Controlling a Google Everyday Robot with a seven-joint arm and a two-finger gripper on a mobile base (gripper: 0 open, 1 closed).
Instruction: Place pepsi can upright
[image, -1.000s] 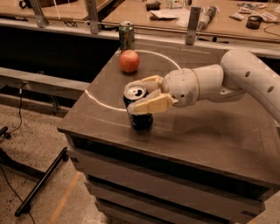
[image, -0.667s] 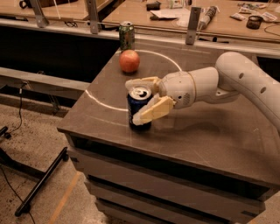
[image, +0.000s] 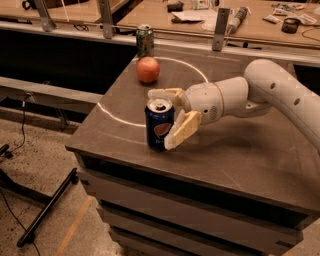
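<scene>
Spread wide, the gripper (image: 161, 118) straddles the pepsi can (image: 157, 131) and grasps nothing: one finger (image: 165, 93) lies behind the can's rim, the other (image: 182, 131) leans beside its right flank (touching or just clear, I cannot tell). The can stands upright on the table (image: 250, 150), in front of the apple (image: 148, 69) and nearer the front edge; its silver top faces up, contents unseen. A green can (image: 145, 40) stands upright behind the apple. The arm (image: 280, 90) reaches in from the apple's right.
</scene>
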